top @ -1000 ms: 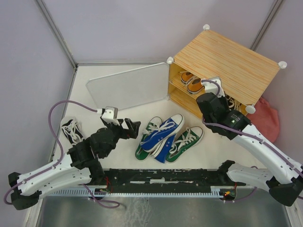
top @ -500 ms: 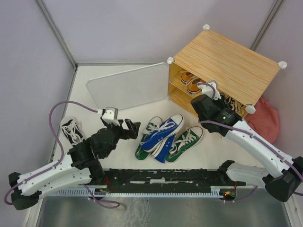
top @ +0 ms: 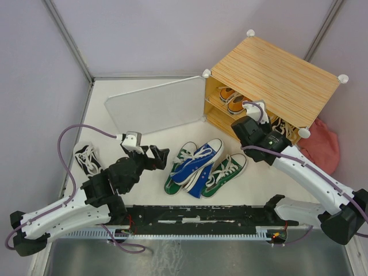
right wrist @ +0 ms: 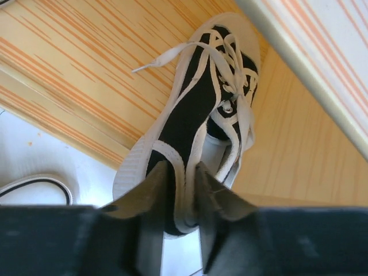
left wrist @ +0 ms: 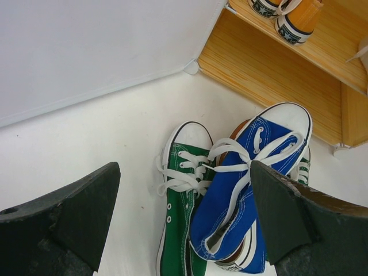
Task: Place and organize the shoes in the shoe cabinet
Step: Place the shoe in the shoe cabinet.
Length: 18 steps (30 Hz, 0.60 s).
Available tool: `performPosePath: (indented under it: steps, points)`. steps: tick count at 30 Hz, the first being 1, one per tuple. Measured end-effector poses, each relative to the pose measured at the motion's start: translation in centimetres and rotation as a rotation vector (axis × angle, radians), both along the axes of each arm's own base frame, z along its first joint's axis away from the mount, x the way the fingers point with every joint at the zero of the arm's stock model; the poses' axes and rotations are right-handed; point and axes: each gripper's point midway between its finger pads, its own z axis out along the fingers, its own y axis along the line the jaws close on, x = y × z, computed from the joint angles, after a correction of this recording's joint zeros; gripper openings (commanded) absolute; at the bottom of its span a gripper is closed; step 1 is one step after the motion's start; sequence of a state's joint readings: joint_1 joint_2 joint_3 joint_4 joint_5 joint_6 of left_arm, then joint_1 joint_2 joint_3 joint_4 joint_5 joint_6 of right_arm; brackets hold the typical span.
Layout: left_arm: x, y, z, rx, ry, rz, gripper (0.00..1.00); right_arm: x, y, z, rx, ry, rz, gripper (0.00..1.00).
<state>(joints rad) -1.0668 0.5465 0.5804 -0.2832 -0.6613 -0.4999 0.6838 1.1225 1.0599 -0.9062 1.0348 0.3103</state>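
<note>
1. Hanging well above the white table point(top: 259, 184), the left gripper point(left wrist: 184, 172) has its two fingers spread wide. Nothing is between them.
2. Just past that gripper, a pile of shoes lies in the middle of the table. A blue shoe point(left wrist: 224, 218) lies on top, with its toe pointing at the cabinet. Another blue shoe point(top: 198, 184) lies under it.
3. A green shoe point(left wrist: 175, 241) lies touching the left side of the top blue one. One more green shoe point(top: 229, 171) lies on the right side of the pile.
4. One black shoe point(top: 86, 156) lies by itself near the left edge of the table, well apart from the pile.
5. The right gripper point(right wrist: 181, 192) reaches into the shoe cabinet point(top: 276, 72). Its fingers point(right wrist: 150, 195) are a little apart, one on each side of the heel edge of a second black shoe point(right wrist: 190, 109). I cannot tell if they squeeze the heel or only sit beside it.
6. That shoe lies on a wooden board inside the cabinet, with its toe pointing inward. I cannot tell which shelf it is on.
7. Two orange shoes point(top: 233, 99) sit side by side on the upper shelf, toward the left.
8. The pale door panel point(top: 155, 106) is swung open to the left of the cabinet.
9. A pink soft thing point(top: 323, 144) lies just beside the cabinet's right side.
</note>
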Motion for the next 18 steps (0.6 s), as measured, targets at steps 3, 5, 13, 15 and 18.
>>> performPosePath:
  steps: [3,5,13,15,18]
  points:
    - [0.0,0.3,-0.1,-0.001,-0.003,0.009,0.99,-0.1,-0.1,-0.4,0.011,-0.003,-0.012,0.08]
    - [0.0,0.4,-0.2,0.001,-0.003,0.014,0.99,-0.1,-0.2,-0.3,0.013,-0.014,-0.024,0.05]
    - [0.0,0.6,-0.2,0.0,-0.006,0.019,0.99,0.4,-0.6,0.7,-0.051,-0.021,-0.02,0.04]
    - [0.0,0.6,-0.2,0.0,-0.006,0.019,0.99,0.8,-0.5,0.9,-0.065,-0.022,-0.01,0.03]
    - [0.0,0.7,-0.2,0.0,-0.006,0.02,0.99,1.5,-0.3,1.5,-0.1,-0.025,0.013,0.03]
